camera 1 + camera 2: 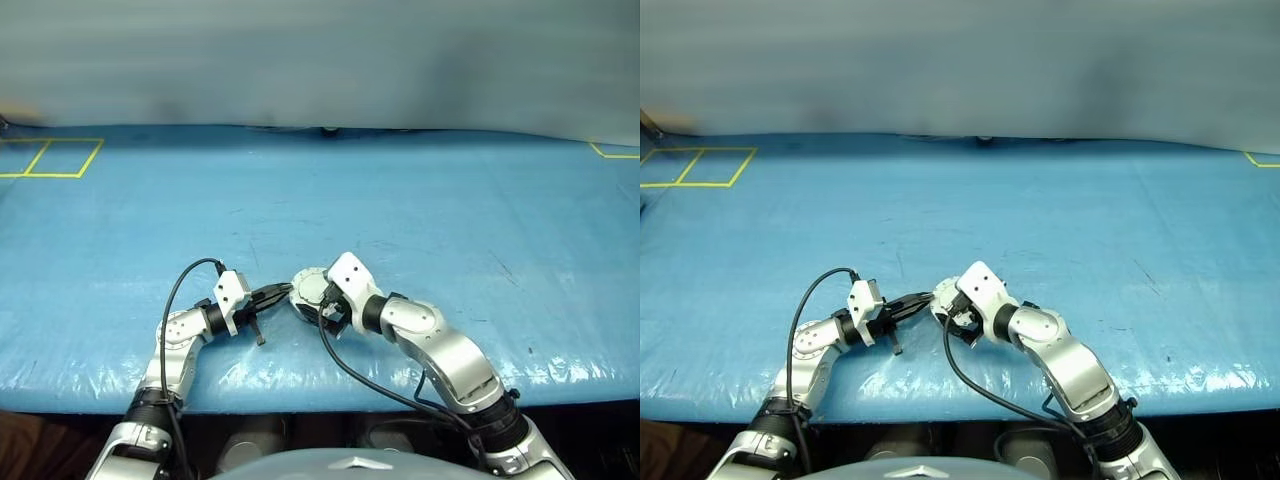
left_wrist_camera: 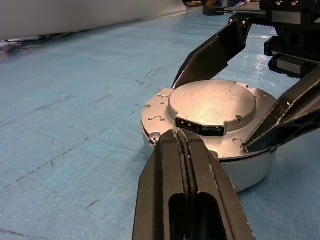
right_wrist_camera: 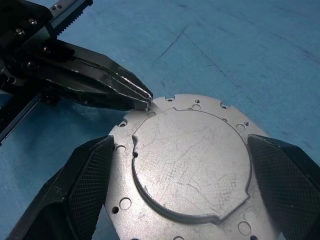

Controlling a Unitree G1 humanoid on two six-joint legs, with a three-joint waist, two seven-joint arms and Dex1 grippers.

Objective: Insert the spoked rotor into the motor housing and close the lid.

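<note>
The motor housing sits on the blue table, with the lid lying flat on top, plain grey face up. A small black connector shows at the lid's edge. The spoked rotor is hidden. My left gripper is shut, and its tips touch the housing's flange on the near left side; the same tips appear in the right wrist view. My right gripper is open above the lid, with one finger on each side of the disc and nothing gripped. In the head view both grippers meet at the housing.
Yellow tape marks lie at the table's far left and far right. A grey wall closes off the far edge. The table's front edge runs just below both arms. Black cables loop from each wrist.
</note>
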